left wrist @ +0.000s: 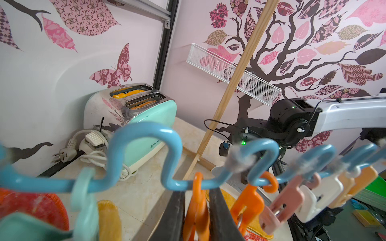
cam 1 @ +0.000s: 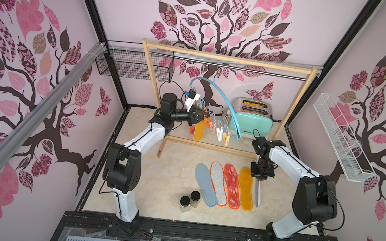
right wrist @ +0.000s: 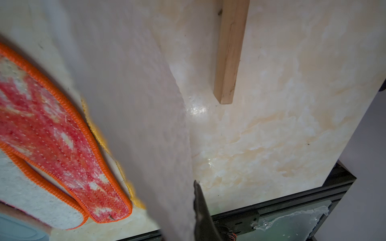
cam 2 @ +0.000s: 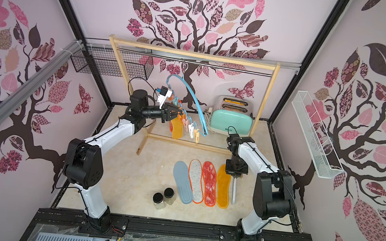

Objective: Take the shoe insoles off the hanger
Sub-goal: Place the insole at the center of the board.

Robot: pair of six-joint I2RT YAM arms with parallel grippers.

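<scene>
Left gripper (left wrist: 196,194) pinches an orange clothespin (left wrist: 197,221) on the hanger (left wrist: 146,128); squeeze fully so the hanging mustard insole (cam 1: 199,130) can drop. Right gripper (cam 1: 259,181) clamps a pale insole (cam 1: 258,195) edge-on above the tabletop (cam 1: 151,170).

Only one word can be read with some certainty. In both top views and in the left wrist view, the mint-green toaster with a chrome top (cam 1: 252,123) (cam 2: 231,121) (left wrist: 152,112) has a small dark brand name printed low on its side. It begins with "Bel" and looks like "Belince", but the last letters are too small to be sure. In the right wrist view, the black metal frame rail (right wrist: 240,219) at the bench's edge carries tiny pale characters, upside down and not legible.
</scene>
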